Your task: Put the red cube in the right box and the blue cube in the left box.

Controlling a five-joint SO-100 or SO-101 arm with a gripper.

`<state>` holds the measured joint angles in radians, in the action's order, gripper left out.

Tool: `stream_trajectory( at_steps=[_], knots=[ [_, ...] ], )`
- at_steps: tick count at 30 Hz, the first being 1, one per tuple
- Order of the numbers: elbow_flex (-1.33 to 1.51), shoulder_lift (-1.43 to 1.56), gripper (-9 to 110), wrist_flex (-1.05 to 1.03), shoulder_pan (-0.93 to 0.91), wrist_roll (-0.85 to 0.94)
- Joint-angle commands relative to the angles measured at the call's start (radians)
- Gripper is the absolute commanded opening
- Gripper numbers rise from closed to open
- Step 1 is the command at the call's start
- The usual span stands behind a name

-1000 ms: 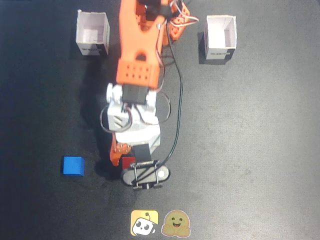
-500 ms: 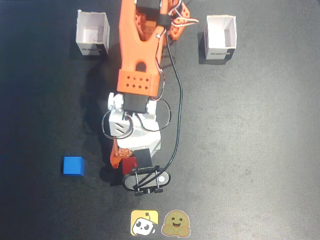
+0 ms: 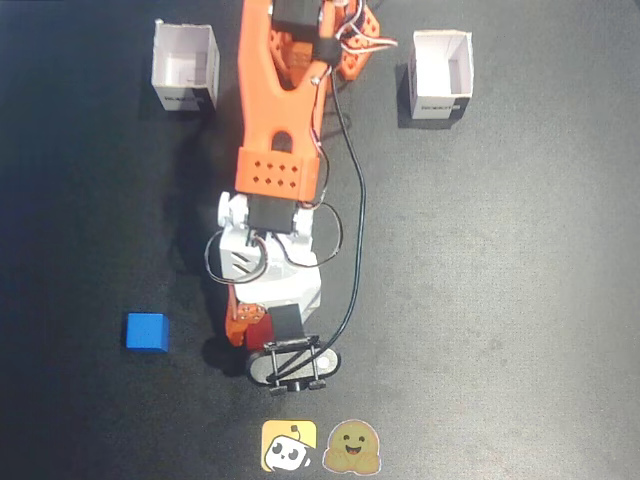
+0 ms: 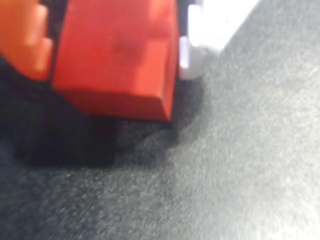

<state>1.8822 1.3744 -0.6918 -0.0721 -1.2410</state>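
Evidently the gripper [image 4: 112, 55] clamps the red cube [image 4: 115, 50] at the wrist view's upper left; it looks light, rigid, smooth-faced, best pinched across opposite flat sides.

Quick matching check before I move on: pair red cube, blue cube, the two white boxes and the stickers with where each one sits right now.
Things:
1. red cube
2. blue cube
3. white boxes
4. stickers

Places:
A. bottom edge of the fixed view
B. between the gripper fingers
C. alone on the mat, left in the fixed view
D. top of the fixed view, either side of the arm

Pairs: 1-B, 2-C, 3-D, 4-A
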Motion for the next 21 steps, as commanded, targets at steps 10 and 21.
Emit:
stream_trajectory(
  at_steps=[10,21],
  knots=[
    [0.011,0.029,12,0.015,-0.003,0.015],
    [-0.014,0.225,12,-0.158,0.011,0.075]
  ],
)
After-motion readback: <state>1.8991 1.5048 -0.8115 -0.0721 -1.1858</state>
